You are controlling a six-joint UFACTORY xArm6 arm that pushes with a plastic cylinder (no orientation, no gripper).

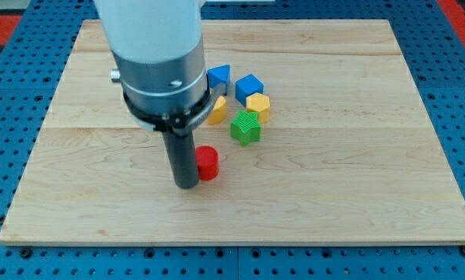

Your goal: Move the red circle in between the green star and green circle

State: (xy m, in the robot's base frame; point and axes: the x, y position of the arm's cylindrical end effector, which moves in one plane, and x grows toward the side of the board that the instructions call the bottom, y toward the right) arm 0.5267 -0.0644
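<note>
My tip (187, 185) down on wooden board (357, 194), no jaws, bare rod. Red circle (208, 163) touching tip at view's right. Green star (246, 127) up-right of tip, near. Yellow blocks (258, 105), blue blocks (249, 85) beyond star. Green circle not visible; arm may hide it.

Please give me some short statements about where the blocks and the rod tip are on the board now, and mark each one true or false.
1. My tip is at the left side of the red circle, right against it. True.
2. The green star lies lower left of the red circle. False: it lies upper right of it.
3. A green circle shows plainly on the board. False: none is visible; the arm may hide it.
4. Two blue blocks lie above the green star. True.
</note>
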